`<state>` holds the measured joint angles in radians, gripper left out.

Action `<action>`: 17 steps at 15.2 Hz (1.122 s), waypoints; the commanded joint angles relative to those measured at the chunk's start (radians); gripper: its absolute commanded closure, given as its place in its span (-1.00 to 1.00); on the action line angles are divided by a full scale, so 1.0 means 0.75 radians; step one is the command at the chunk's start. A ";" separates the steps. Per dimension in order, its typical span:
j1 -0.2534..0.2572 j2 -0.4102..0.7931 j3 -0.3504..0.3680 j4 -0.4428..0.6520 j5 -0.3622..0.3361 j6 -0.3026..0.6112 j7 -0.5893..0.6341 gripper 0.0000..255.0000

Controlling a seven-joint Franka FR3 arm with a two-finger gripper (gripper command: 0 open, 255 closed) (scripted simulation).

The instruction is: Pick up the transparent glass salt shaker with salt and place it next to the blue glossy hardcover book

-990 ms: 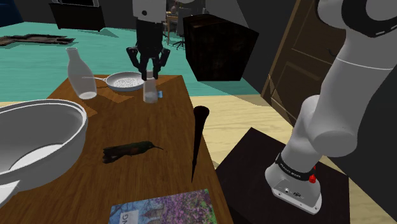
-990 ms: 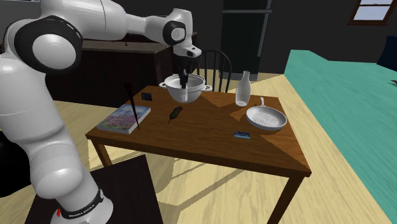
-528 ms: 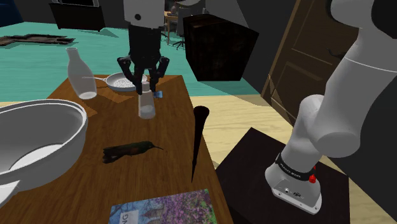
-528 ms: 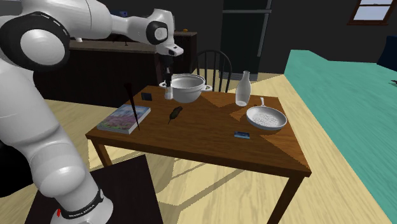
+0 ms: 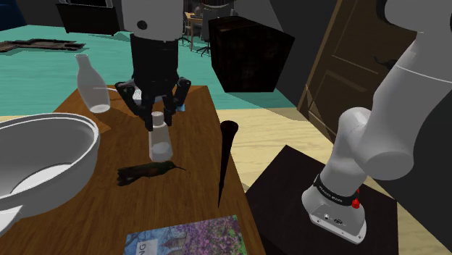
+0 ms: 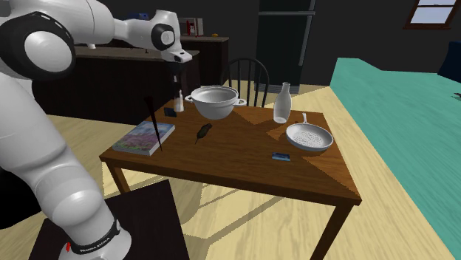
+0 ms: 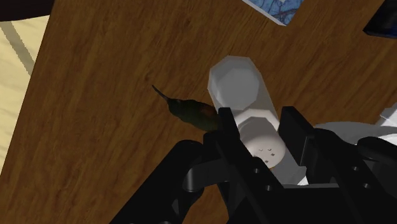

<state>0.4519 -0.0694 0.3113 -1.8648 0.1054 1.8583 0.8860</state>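
Brown wooden counter point(image 6: 244, 159) seen from above, with a white robot arm reaching over it. The black gripper point(image 5: 158, 119) points downward, and its two fingers point(image 7: 229, 130) are clamped on the neck of a pale, see-through salt shaker point(image 5: 160, 141), just below its holed cap. The shaker hangs upright under the gripper, lifted clear of the counter. In the shoulder view it sits directly above a small dark hummingbird figure point(image 5: 148, 172) lying on the wood. The book point(image 5: 187, 235), its cover blue with a pink and purple pattern, lies flat at the counter's near end in that view, well apart from the shaker. A tall, dark, pointed object point(image 5: 227, 148) stands at the counter's edge between them. A large white bowl point(image 5: 36, 156) is on the shoulder view's left, and a white bottle point(image 5: 92, 83) stands beyond it. In the second exterior view, a white strainer pan point(image 6: 309, 137) and a small blue card point(image 6: 280, 156) lie toward the right end.
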 commanded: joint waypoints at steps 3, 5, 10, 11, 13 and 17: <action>0.010 -0.001 0.011 -0.072 0.002 0.073 0.014 1.00; 0.010 0.003 0.012 -0.104 0.002 0.108 0.012 1.00; 0.012 0.018 0.015 -0.178 0.001 0.196 0.009 1.00; 0.012 0.022 0.016 -0.192 0.000 0.214 0.008 1.00; 0.013 0.030 0.017 -0.219 -0.001 0.249 0.007 1.00; 0.015 0.051 0.019 -0.269 -0.005 0.319 0.007 1.00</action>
<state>0.4632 -0.0370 0.3259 -2.0587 0.1032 2.0839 0.8919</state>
